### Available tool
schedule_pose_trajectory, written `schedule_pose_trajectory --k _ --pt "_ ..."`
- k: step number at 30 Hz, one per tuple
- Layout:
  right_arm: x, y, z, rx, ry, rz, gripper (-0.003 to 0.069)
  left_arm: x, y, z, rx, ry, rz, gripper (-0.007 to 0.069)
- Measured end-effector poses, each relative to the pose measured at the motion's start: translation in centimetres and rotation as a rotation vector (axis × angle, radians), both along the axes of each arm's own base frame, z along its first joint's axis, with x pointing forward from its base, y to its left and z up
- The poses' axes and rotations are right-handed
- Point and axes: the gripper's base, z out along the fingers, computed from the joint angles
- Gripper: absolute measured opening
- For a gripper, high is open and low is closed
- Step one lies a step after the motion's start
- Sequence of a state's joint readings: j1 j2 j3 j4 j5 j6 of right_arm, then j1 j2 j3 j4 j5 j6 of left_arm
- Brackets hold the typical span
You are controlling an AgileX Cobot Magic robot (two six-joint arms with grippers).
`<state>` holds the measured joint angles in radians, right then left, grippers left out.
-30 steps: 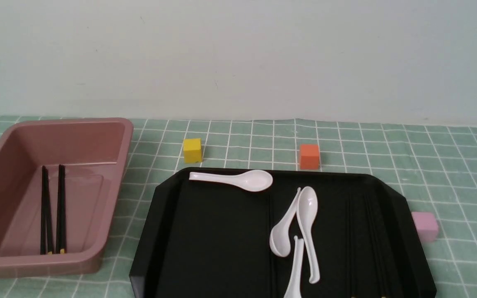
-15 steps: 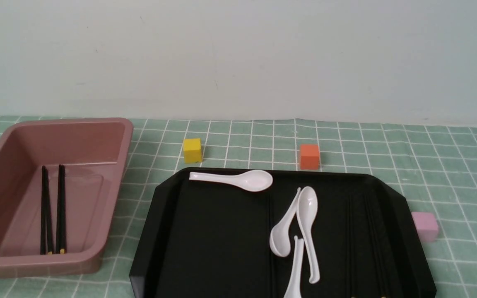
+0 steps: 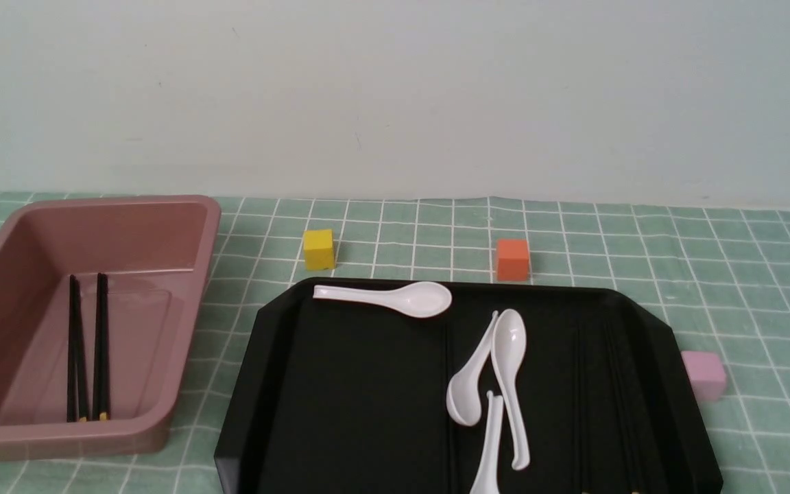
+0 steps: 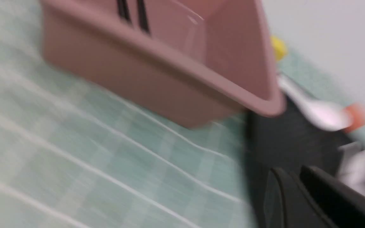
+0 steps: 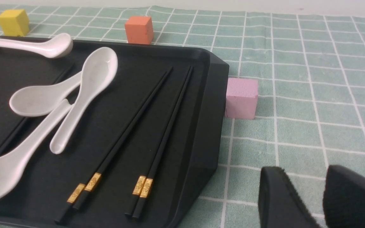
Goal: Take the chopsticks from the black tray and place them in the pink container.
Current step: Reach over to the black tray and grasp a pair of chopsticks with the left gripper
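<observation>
Left gripper [image 4: 296, 169] looks narrowly parted (blurred); right gripper [image 5: 303, 169] stands open.

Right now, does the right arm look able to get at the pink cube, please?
Probably yes: the right gripper hovers beside the black tray, with only cloth visible between it and the cube.

- Chopsticks [image 3: 101, 343]: four in pink container [image 3: 117, 432]; at least five in black tray [image 3: 354, 384];
- white spoons [image 3: 508, 350]: four;
- cubes [image 3: 318, 250]: three, i.e. yellow, orange, pink;
- container: one; tray: one.
</observation>
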<state>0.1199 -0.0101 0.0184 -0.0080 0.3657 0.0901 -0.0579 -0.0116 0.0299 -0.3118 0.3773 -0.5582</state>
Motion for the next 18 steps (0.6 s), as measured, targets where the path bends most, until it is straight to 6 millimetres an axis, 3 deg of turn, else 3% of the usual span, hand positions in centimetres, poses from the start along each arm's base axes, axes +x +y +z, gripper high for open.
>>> schedule_pose_trajectory --k 1,2,7,12,14,18 --pt "0.0 0.0 0.0 0.000 0.000 0.000 0.0240 0.0 -0.5 0.2 -0.242 0.027 0.014 0.0081" --pt "0.0 0.0 0.0 0.000 0.000 0.000 0.0240 -0.1 -0.7 0.3 -0.370 0.042 0.022 0.0083" --pt "0.0 0.0 0.0 0.000 0.000 0.000 0.0240 -0.1 -1.3 1.1 -0.762 0.075 0.039 0.0090" --pt "0.0 0.0 0.0 0.000 0.000 0.000 0.0240 0.2 -0.7 2.0 -0.829 -0.023 0.083 0.0083" --pt "0.0 0.0 0.0 0.000 0.000 0.000 0.0240 0.1 -0.6 3.2 -0.790 -0.085 0.071 0.0058" --pt "0.0 0.0 0.0 0.000 0.000 0.000 0.0240 -0.7 -0.6 8.9 -0.544 -0.252 -0.014 -0.0013"
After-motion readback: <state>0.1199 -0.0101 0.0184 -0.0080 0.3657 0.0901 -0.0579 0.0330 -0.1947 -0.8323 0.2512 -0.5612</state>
